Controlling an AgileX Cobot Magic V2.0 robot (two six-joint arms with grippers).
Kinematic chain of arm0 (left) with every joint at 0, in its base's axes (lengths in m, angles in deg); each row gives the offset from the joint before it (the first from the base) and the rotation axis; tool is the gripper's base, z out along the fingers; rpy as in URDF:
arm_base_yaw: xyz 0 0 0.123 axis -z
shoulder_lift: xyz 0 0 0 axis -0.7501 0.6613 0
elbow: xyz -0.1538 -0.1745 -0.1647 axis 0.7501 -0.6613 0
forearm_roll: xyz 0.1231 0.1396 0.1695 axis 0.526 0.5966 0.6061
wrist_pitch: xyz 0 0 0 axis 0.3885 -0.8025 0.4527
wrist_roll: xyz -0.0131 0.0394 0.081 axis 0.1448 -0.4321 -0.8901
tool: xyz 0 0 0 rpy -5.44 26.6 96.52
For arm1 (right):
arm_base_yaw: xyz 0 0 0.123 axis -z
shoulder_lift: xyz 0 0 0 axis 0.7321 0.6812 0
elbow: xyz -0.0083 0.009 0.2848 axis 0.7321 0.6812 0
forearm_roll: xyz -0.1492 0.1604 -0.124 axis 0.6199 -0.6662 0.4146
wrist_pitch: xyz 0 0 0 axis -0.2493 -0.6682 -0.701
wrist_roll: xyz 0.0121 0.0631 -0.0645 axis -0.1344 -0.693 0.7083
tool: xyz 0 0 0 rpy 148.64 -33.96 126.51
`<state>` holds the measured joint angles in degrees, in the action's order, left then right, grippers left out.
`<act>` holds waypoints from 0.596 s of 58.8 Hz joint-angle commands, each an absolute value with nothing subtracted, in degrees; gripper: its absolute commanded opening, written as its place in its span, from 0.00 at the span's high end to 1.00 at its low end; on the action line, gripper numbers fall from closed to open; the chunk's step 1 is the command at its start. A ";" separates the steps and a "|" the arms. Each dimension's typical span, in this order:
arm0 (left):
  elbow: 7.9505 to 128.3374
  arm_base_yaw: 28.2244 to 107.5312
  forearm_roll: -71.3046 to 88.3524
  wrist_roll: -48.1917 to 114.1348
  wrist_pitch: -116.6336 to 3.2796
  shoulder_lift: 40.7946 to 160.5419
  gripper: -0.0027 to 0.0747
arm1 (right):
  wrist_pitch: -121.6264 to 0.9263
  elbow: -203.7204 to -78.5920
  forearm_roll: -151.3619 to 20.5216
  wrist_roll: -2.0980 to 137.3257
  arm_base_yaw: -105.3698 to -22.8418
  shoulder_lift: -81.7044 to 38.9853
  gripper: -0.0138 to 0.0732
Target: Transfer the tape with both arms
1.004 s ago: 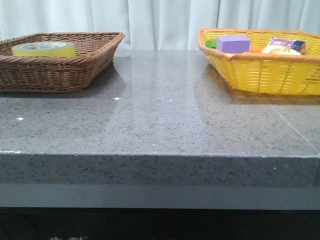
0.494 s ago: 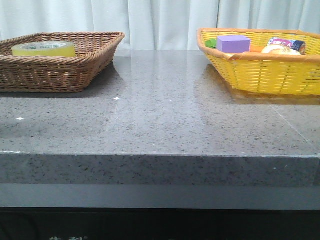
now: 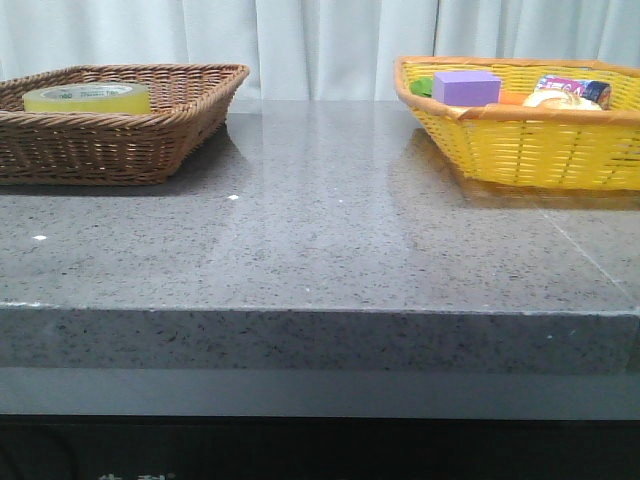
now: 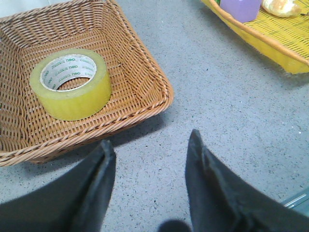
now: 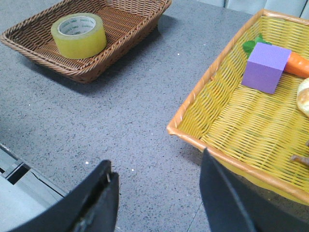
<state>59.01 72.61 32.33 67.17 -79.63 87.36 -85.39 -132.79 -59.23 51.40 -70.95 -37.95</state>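
**Tape roll seated in brown basket, both grippers spread and empty**

Grey speckled stone forms the tabletop (image 3: pixel 320 250), which is backed by pale curtains (image 3: pixel 320 45) and ends in a thick front edge toward the camera. Taken from the brown wicker basket (image 3: pixel 180 125) as landmark, a yellow wicker basket (image 3: pixel 520 150) is set well apart across a bare stretch of stone; a purple block (image 3: pixel 466 87), an orange carrot (image 5: pixel 298 64) and other small items are held in it. The tape (image 4: pixel 71 83) is laid flat on the floor of the brown basket, core opening upward, green print visible on the core. The left gripper (image 4: pixel 149 152) is held just outside the brown basket's near corner, above the stone, fingers wide apart with nothing between them. The right gripper (image 5: pixel 157 179) is poised between the brown basket and the yellow one, closer to the yellow rim, likewise spread and empty. Neither gripper is touching the tape.
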 commanded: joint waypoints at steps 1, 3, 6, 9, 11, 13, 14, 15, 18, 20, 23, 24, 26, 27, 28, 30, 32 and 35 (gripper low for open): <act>60.43 73.09 32.14 67.16 -75.18 87.07 0.65 | -81.79 -134.25 -58.88 51.58 -70.70 -38.05 0.44; 60.43 73.09 32.14 67.16 -75.18 87.07 0.72 | -81.92 -134.25 -58.88 51.58 -70.70 -38.05 0.52; 60.43 73.09 32.14 67.16 -75.18 87.07 0.82 | -82.02 -134.25 -58.88 51.58 -70.70 -38.05 0.62; 60.43 73.09 32.14 67.16 -75.18 87.07 0.90 | -82.17 -134.25 -58.88 51.58 -70.70 -38.05 0.72; 60.43 73.09 32.14 67.16 -75.18 87.07 0.96 | -82.32 -134.25 -58.88 51.58 -70.70 -38.05 0.79; 60.43 73.09 32.14 67.16 -75.29 87.07 0.99 | -82.41 -134.25 -58.88 51.58 -70.70 -38.05 0.84; 60.43 73.09 32.14 67.16 -75.40 87.07 0.99 | -82.48 -134.25 -58.88 51.58 -70.70 -38.05 0.87; 60.43 73.09 32.14 67.16 -75.62 87.07 0.99 | -82.56 -134.25 -58.88 51.58 -70.70 -38.05 0.89; 60.43 73.09 32.14 67.16 -76.03 87.07 0.99 | -82.91 -134.25 -58.88 51.58 -70.70 -38.05 0.92; 60.43 73.09 32.14 67.16 -76.03 87.07 0.99 | -83.21 -134.25 -58.88 51.58 -70.70 -38.05 0.92; 60.43 73.09 32.14 67.16 -76.03 87.07 0.99 | -83.22 -134.25 -58.88 51.58 -70.70 -38.05 0.92; 60.43 73.09 32.14 67.16 -76.03 87.07 0.99 | -83.22 -134.25 -58.88 51.58 -70.70 -38.05 0.92; 60.43 73.09 32.14 67.16 -76.03 87.07 0.99 | -83.16 -134.25 -58.88 51.58 -70.70 -38.05 0.92; 60.43 73.09 32.14 67.16 -76.03 87.07 0.99 | -83.16 -134.25 -58.88 51.58 -70.70 -38.05 0.92; 60.43 73.09 32.14 67.16 -76.03 87.07 0.99 | -83.16 -134.25 -58.88 51.58 -70.70 -38.05 0.92; 60.43 73.09 32.14 67.16 -76.03 87.35 0.99 | -83.16 -134.25 -58.88 51.58 -70.70 -38.05 0.92; 60.43 73.09 32.14 67.16 -76.03 87.45 0.99 | -83.16 -134.25 -58.93 51.58 -70.70 -38.05 0.92; 60.43 73.09 32.14 67.16 -76.03 87.58 0.99 | -83.16 -134.25 -58.93 51.58 -70.70 -38.05 0.92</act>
